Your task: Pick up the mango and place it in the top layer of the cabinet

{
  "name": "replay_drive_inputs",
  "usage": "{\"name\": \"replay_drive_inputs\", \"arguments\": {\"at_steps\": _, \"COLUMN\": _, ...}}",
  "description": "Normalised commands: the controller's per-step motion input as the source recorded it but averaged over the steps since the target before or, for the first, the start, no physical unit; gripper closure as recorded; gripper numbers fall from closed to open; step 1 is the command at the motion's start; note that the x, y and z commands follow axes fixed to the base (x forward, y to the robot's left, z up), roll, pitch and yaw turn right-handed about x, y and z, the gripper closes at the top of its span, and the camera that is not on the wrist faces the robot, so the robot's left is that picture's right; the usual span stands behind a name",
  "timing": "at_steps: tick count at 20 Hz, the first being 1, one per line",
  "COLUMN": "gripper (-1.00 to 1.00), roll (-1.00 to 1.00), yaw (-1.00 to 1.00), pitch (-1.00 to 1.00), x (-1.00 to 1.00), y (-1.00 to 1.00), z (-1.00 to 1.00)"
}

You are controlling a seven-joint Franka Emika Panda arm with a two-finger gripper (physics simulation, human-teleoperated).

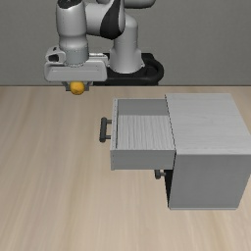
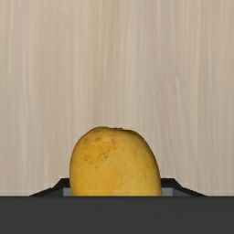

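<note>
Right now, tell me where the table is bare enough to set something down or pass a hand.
Bare wood: the wide stretch of table on the exterior view's left of the open drawer, and the strip in front of the cabinet. The drawer itself holds nothing. Crowded: where the jaws hold the mango near the robot's base, and at the drawer's handle.

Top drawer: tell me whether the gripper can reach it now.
Probably yes. The top drawer is pulled out, open upward, with nothing over it, and the gripper holding the mango has clear space across to it.
</note>
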Motion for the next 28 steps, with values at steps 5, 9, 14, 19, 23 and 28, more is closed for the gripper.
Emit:
{"name": "replay_drive_inputs", "arguments": {"at_steps": 5, "gripper": 1.00, "roll": 0.00, "yaw": 0.00, "pitch": 0.00, "x": 0.00, "y": 0.00, "z": 1.00}}
{"name": "replay_drive_inputs", "arguments": {"at_steps": 9, "gripper": 1.00, "roll": 0.00, "yaw": 0.00, "pitch": 0.00, "x": 0.00, "y": 0.75, "z": 0.25}}
{"name": "replay_drive_inputs", "arguments": {"at_steps": 14, "gripper": 1.00, "roll": 0.00, "yaw": 0.00, "pitch": 0.00, "x": 0.00, "y": 1.00, "z": 0.00}}
{"name": "replay_drive_inputs", "arguments": {"at_steps": 19, "gripper": 1.00, "roll": 0.00, "yaw": 0.00, "pitch": 0.00, "x": 0.00, "y": 1.00, "z": 0.00}}
{"name": "replay_drive_inputs", "arguments": {"at_steps": 23, "gripper": 1.00, "roll": 0.00, "yaw": 0.00, "pitch": 0.00, "x": 0.50, "y": 0.50, "z": 0.00}}
{"name": "replay_drive_inputs", "arguments": {"at_steps": 28, "gripper": 1.00, "roll": 0.00, "yaw": 0.00, "pitch": 0.00, "x": 1.00, "y": 0.00, "z": 0.00}}
